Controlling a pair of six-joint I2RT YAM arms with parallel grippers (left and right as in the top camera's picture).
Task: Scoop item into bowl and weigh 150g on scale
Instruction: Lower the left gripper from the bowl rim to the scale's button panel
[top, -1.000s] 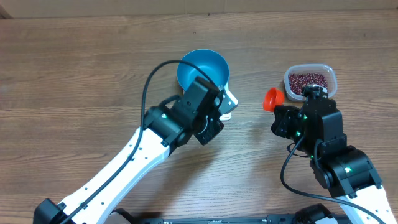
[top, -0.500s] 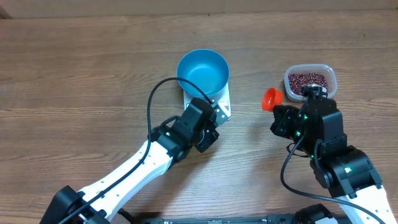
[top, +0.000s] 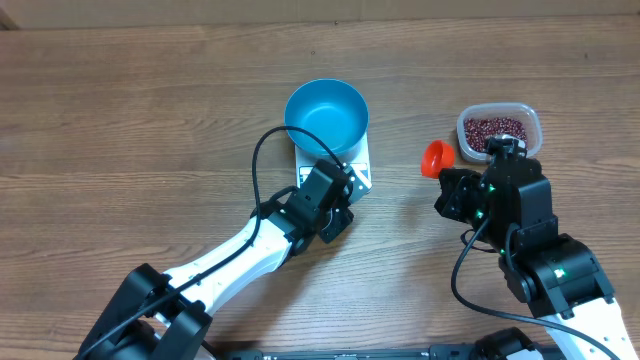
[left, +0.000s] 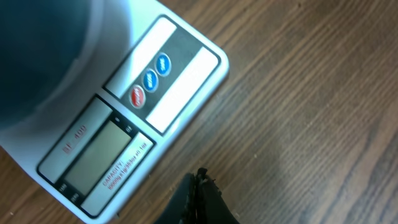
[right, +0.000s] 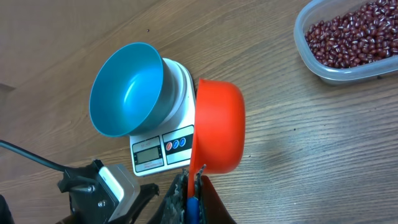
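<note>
Blue bowl (top: 325, 112) upright on white scale (left: 155, 93)

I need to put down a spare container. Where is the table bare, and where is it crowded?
Widest bare wood: the table left of the blue bowl, up to the far edge. A narrower strip lies between the scale and the red scoop. Crowded: around the scoop and the tub of beans.

Brown wood-grain table (top: 120, 110) — evenly lit, a paler tan strip (top: 150, 10) beyond its far edge
</note>
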